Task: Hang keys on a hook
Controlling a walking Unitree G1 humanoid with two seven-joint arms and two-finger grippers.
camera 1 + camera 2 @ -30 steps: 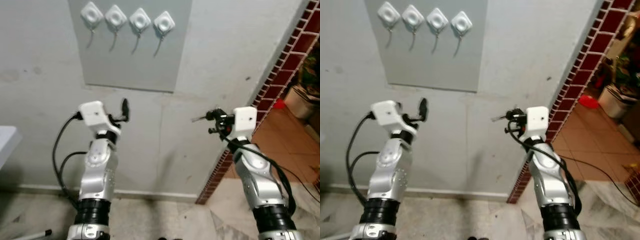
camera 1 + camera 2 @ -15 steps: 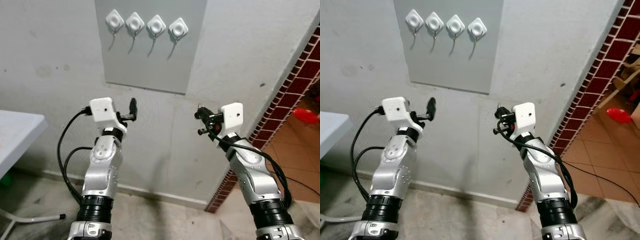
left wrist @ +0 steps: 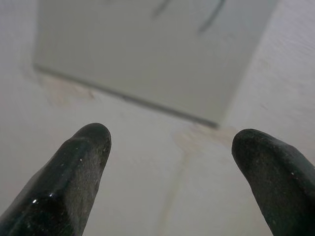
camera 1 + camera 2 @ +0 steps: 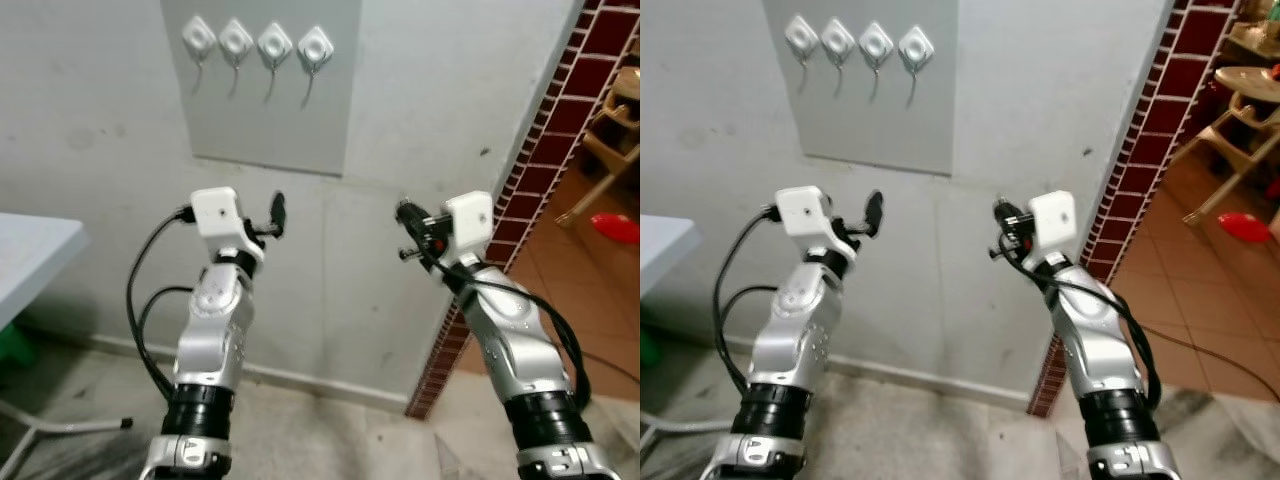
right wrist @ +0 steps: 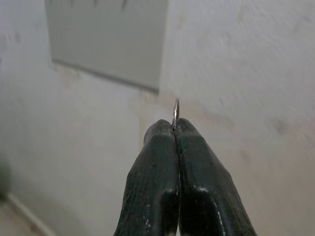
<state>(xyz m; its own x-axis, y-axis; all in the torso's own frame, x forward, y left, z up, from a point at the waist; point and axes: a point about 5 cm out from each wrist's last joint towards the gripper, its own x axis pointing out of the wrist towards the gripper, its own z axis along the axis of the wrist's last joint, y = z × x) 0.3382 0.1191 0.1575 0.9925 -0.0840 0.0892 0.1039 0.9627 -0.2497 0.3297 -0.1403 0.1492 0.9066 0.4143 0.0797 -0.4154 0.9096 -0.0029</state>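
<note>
1. Four white hooks are counted in one row on a grey panel [image 4: 270, 110] fixed to the pale wall: first hook [image 4: 198, 36], second hook [image 4: 236, 40], third hook [image 4: 274, 44], fourth hook [image 4: 315, 45]. A thin metal prong is seen hanging from each.
2. Two arms are raised in front of the wall, both below the panel.
3. The right gripper [image 5: 175, 129] is pressed closed, fingers touching, with a thin metal key ring [image 5: 175, 112] pinched at the tips; only a small arc of the ring is seen poking out past the fingertips. The keys themselves cannot be made out.
4. In the head views the right gripper [image 4: 408, 213] is held below and to the right of the hook row, well apart from it.
5. The left gripper [image 3: 170, 147] is spread wide, nothing held between its fingers [image 3: 74, 172]; it is pointed at the panel's lower corner.
6. One white table edge [image 4: 35, 255] is seen at far left, one red brick column [image 4: 545, 140] at right.
</note>
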